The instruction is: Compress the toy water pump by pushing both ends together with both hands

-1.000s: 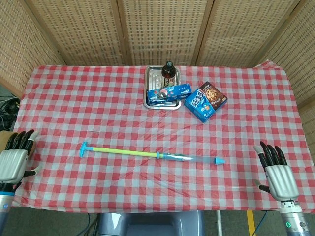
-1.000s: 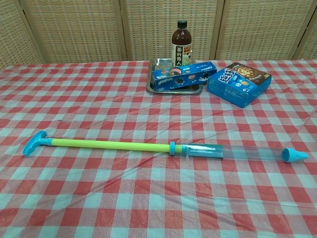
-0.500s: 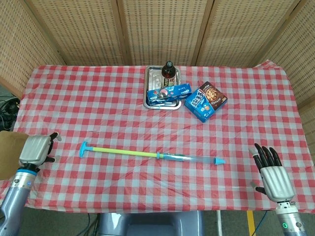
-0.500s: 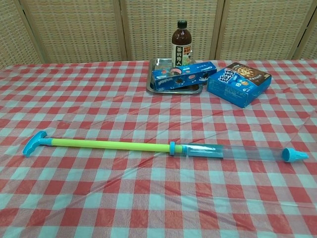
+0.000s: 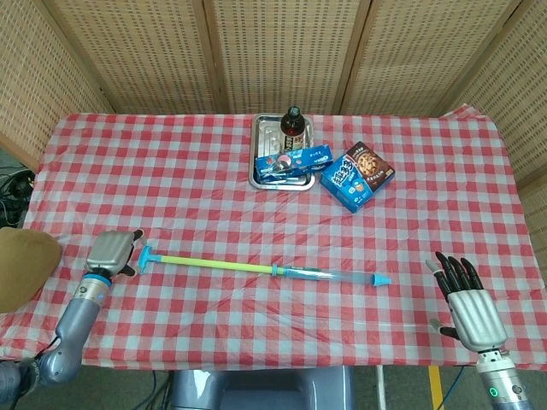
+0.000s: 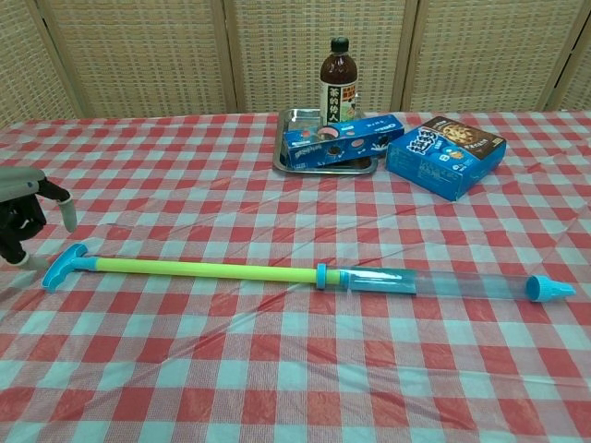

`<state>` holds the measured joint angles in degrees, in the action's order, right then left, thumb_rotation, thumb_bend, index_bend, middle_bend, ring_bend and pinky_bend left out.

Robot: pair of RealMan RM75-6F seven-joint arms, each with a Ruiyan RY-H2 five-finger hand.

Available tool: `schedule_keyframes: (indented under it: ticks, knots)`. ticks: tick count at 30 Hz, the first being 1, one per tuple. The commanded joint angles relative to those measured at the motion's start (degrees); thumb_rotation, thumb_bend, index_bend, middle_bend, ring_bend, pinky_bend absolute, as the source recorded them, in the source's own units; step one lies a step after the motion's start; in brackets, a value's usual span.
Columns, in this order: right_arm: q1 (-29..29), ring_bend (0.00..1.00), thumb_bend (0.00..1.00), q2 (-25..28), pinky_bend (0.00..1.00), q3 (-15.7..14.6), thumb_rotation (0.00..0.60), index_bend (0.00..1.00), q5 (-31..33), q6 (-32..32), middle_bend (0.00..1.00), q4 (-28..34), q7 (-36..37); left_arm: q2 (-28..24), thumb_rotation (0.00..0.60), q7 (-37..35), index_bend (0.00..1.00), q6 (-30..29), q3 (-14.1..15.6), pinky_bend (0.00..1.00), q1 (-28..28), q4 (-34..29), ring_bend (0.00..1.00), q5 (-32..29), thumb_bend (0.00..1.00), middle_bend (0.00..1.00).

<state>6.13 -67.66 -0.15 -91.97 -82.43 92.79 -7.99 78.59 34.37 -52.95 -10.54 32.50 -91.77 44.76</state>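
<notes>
The toy water pump (image 5: 256, 267) lies stretched out across the front of the checked table, with its blue T-handle (image 5: 147, 258) to the left and its blue nozzle (image 5: 382, 280) to the right. In the chest view the pump (image 6: 231, 271) shows a yellow-green rod, a clear tube (image 6: 443, 285) and the nozzle (image 6: 548, 289). My left hand (image 5: 109, 252) hovers just left of the handle (image 6: 63, 268), holding nothing, and it enters the chest view at the left edge (image 6: 20, 212). My right hand (image 5: 468, 303) is well right of the nozzle with its fingers spread, and it is hidden from the chest view.
A metal tray (image 5: 259, 175) at the back holds a dark bottle (image 5: 293, 124) and a blue biscuit pack (image 5: 295, 161). A blue cookie box (image 5: 356, 177) lies right of the tray. A brown object (image 5: 21, 265) sits at the left edge. Wicker screens stand behind the table.
My left hand has swung in from the table's left edge to just beside the pump handle. My right hand has shifted slightly leftward. The pump has not moved.
</notes>
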Motion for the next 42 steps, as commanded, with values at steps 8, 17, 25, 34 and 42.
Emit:
schedule_keyframes:
  ticks: [8, 17, 25, 34, 42]
  knots:
    - [0.29, 0.0, 0.07, 0.14, 0.0, 0.0, 0.6, 0.01, 0.29, 0.53, 0.0, -0.33, 1.38, 3.32, 0.6, 1.0, 0.45, 0.1, 0.98, 0.65, 4.27, 2.51, 0.72, -3.55, 0.31, 0.79]
    - [0.28, 0.0, 0.07, 0.13, 0.0, -0.11, 0.6, 0.01, 0.21, 0.43, 0.0, -0.29, 1.85, 3.71, 0.6, 1.68, 0.45, -0.15, 2.6, 0.65, 6.29, 3.07, 0.72, -5.04, 0.31, 0.79]
    - [0.29, 0.0, 0.07, 0.08, 0.0, 0.17, 0.6, 0.01, 0.87, 0.48, 0.0, -0.66, 2.62, 4.85, 0.6, 2.81, 0.47, 0.07, 4.01, 0.65, 8.12, 5.04, 0.72, -6.65, 0.31, 0.79]
    - [0.43, 0.0, 0.07, -0.01, 0.0, 0.01, 0.6, 0.01, 0.72, 0.71, 0.0, -0.69, 2.8, 6.8, 0.6, 3.59, 0.49, -0.71, 4.98, 0.65, 9.41, 6.14, 0.72, -7.9, 0.31, 0.79]
    - [0.51, 0.0, 0.07, 0.09, 0.0, -0.03, 0.6, 0.01, 0.64, 0.78, 0.0, -0.69, 3.28, 7.7, 0.6, 3.91, 0.49, -1.25, 5.51, 0.65, 9.83, 6.86, 0.72, -8.64, 0.31, 0.79]
